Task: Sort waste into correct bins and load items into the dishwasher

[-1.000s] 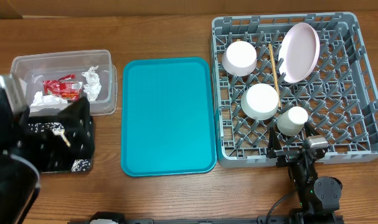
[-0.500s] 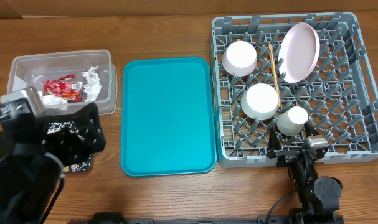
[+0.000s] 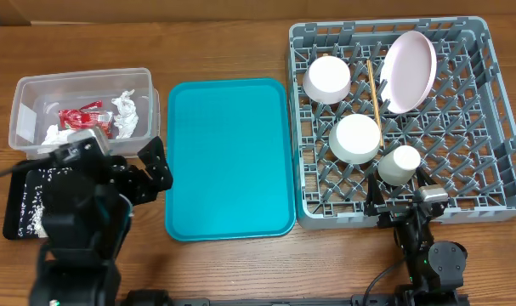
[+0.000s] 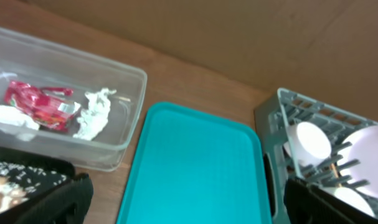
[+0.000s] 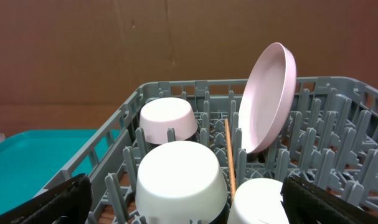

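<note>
The left claw (image 4: 200, 208) gapes wide and empty, the clear tub (image 4: 117, 152) just ahead to its left (wrapper (image 4: 36, 104) inside); a careless sweep could clip that wall and spill sorted waste.

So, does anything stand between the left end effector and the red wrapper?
Only the wall of the clear tub. The wrapper lies inside it beside tissues; the left end effector sits outside, by the tub corner nearest the teal tray. Nothing covers the wrapper from above.

the wooden table (image 3: 223, 47) carries a clear tub (image 3: 81, 78), black tray (image 3: 16, 183), teal tray (image 3: 232, 157) and grey dish rack (image 3: 472, 146).
</note>
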Action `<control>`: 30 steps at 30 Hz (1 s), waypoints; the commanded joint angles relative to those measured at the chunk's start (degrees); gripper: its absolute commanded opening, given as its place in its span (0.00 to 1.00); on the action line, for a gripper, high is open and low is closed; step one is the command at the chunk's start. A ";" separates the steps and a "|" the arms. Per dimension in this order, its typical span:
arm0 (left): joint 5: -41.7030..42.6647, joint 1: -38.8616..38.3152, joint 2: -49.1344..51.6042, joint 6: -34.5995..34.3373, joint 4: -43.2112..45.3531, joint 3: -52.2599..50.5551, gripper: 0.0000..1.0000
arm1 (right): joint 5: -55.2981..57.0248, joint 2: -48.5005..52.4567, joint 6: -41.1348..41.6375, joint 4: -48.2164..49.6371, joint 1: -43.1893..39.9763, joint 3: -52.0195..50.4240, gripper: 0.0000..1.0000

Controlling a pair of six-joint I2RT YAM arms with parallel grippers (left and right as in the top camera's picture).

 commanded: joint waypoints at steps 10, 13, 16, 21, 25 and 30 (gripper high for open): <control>0.17 0.39 -11.65 -2.36 24.96 -29.64 1.00 | 0.35 -0.63 -0.39 0.37 0.33 -0.59 1.00; 0.20 0.39 -13.51 -2.36 28.94 -34.84 1.00 | 0.35 -0.63 -0.39 0.37 0.33 -0.59 1.00; 0.20 0.39 -14.93 -2.36 32.30 -39.10 1.00 | 0.35 -0.63 -0.39 0.35 0.33 -0.59 1.00; -0.74 0.39 -16.96 -2.32 36.15 -44.06 1.00 | 0.35 -0.63 -0.42 0.37 0.33 -0.59 1.00; -1.97 0.42 -18.64 -2.32 38.47 -47.36 1.00 | 0.35 -0.63 -0.39 0.37 0.33 -0.59 1.00; -1.95 0.42 -20.98 -2.34 40.96 -51.43 1.00 | 0.35 -0.63 -0.39 0.37 0.33 -0.59 1.00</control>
